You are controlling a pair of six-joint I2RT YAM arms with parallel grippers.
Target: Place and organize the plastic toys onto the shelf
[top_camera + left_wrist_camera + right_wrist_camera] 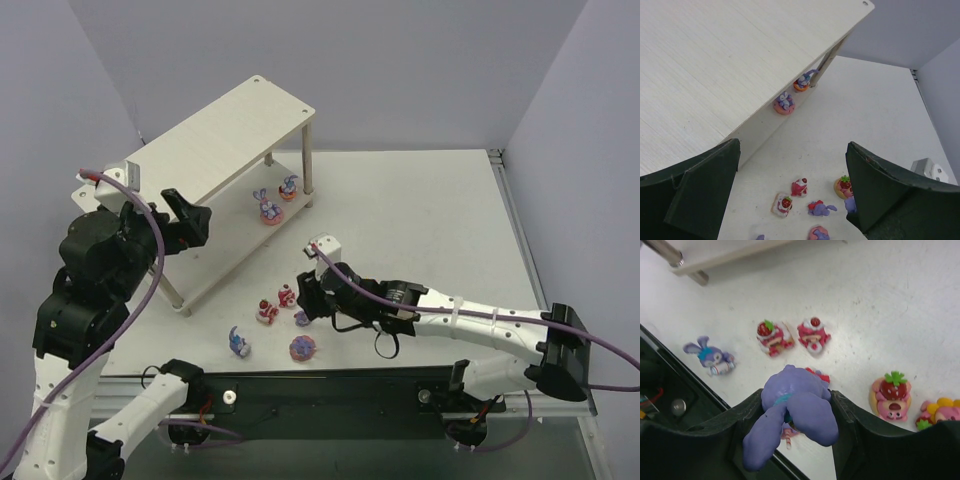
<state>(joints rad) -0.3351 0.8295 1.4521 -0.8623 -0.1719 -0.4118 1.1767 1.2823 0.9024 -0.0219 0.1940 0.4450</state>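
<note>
Bright, even light with soft shadows; the close purple bunny (795, 410) looks slightly blurred.

A white table (430, 210) with a matte top fills the middle of the scene, lit softly and evenly so that only pale, short shadows fall on it; seen close from the right wrist, its surface carries fine grey specks and scuffs. It is boxed in by plain lavender-grey panels: a back wall (400, 70) meets a left wall (40, 100) and a right wall (590, 150) at straight corners, all uniform in colour. A thin metal rail (517, 225) runs along the table's right edge beside the right wall, and a black strip (330, 398) spans its near edge
</note>
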